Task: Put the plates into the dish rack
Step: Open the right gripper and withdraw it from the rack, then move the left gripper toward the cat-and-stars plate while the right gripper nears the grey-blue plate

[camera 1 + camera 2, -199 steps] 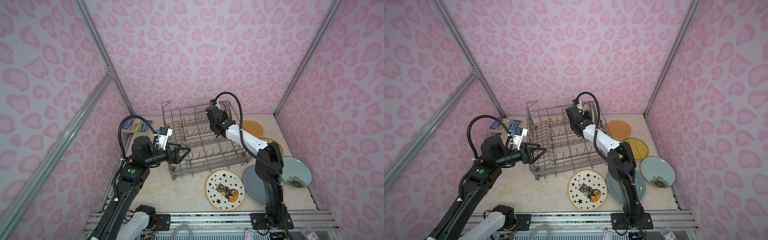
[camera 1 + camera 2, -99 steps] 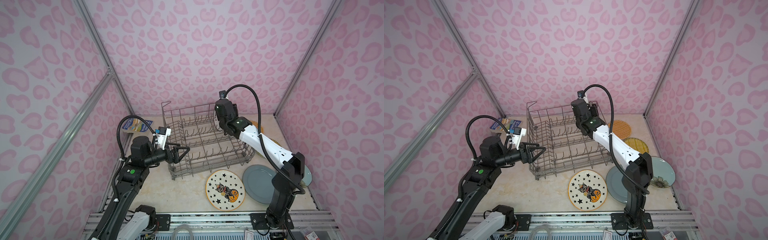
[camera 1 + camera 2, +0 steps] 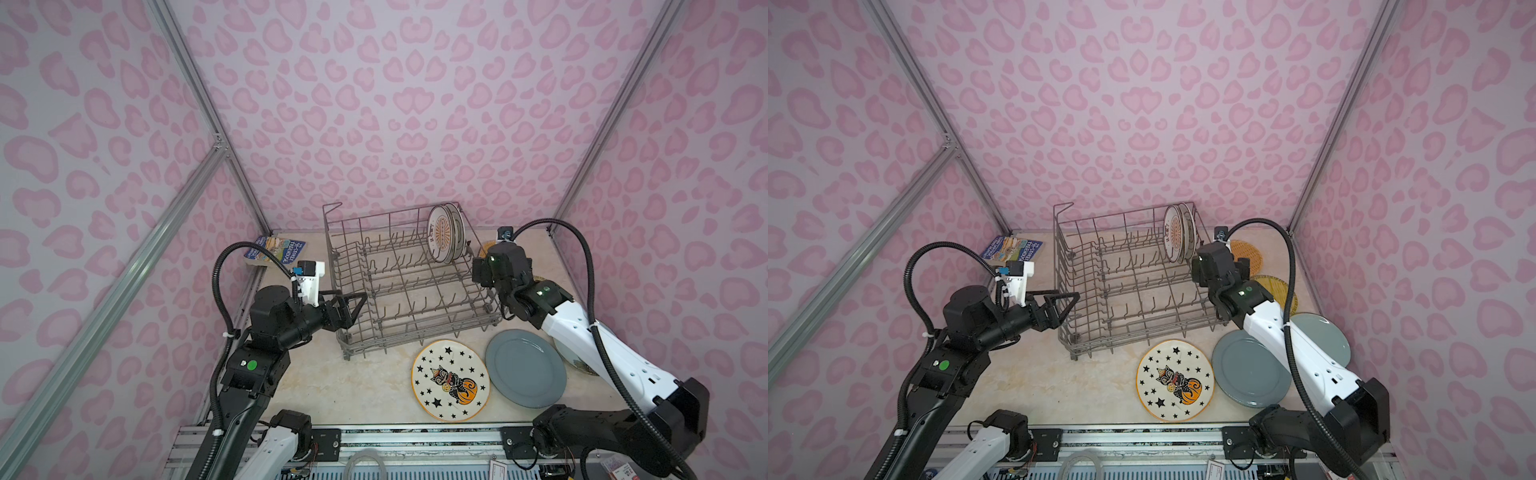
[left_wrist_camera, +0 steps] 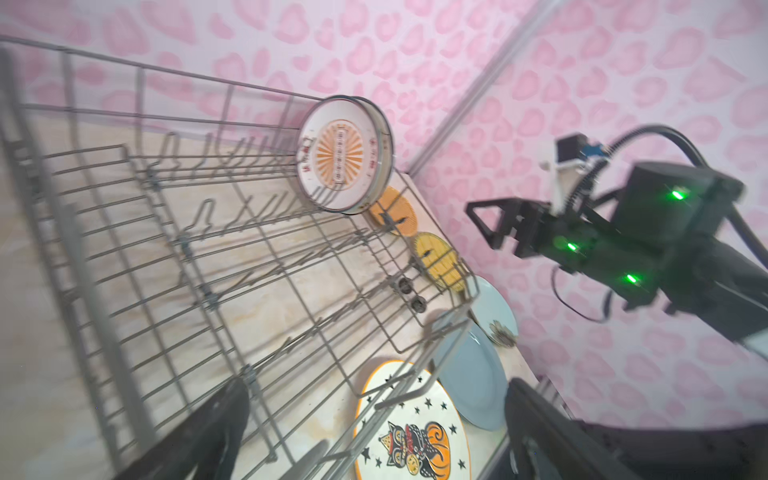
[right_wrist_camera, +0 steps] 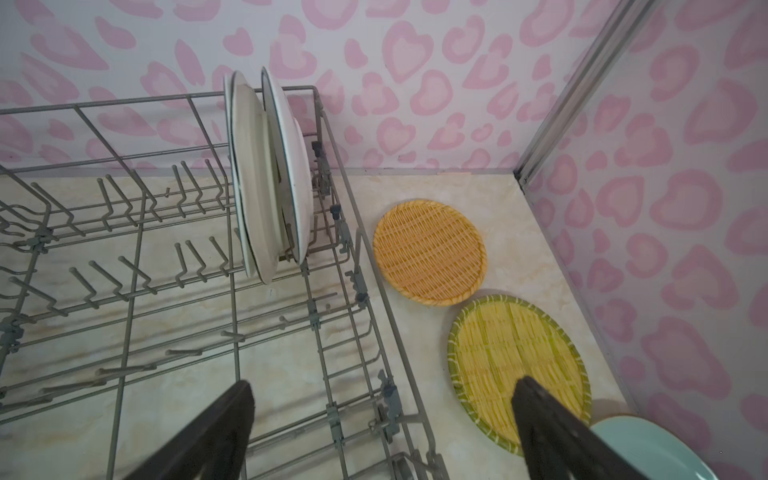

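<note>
Right arm: drawn back since the earlier frames from the far corner of the dish rack [image 3: 334,257] to its right rim. Right gripper [image 5: 384,384] gone from part-closed to wide apart, empty.
Left gripper [image 3: 353,309]: shifted slightly left and turned, jaws wide, at the rack's left wall; contact could not be told.
Loaded: two dark-rimmed plates [image 3: 442,241], glazed white, on edge between tines [image 5: 183,257] in the far right corner.
Outstanding, all flat on the table [image 3: 332,386]: cat-and-pumpkin plate [image 3: 451,380] and grey-blue plate [image 3: 525,368], before the rack; orange woven-look plate [image 5: 430,253], yellow woven-look plate [image 5: 515,361] and pale blue-green plate [image 3: 1327,336], to its right.
Handling, as judged: next plate wanted. Pinch at the rim with one finger worked under, tip it upright, seat it in the slot beside the loaded pair. Smooth glaze seemed slippery; the basket-textured raised rims seemed easier.
Book [image 3: 276,251]: not for loading.
</note>
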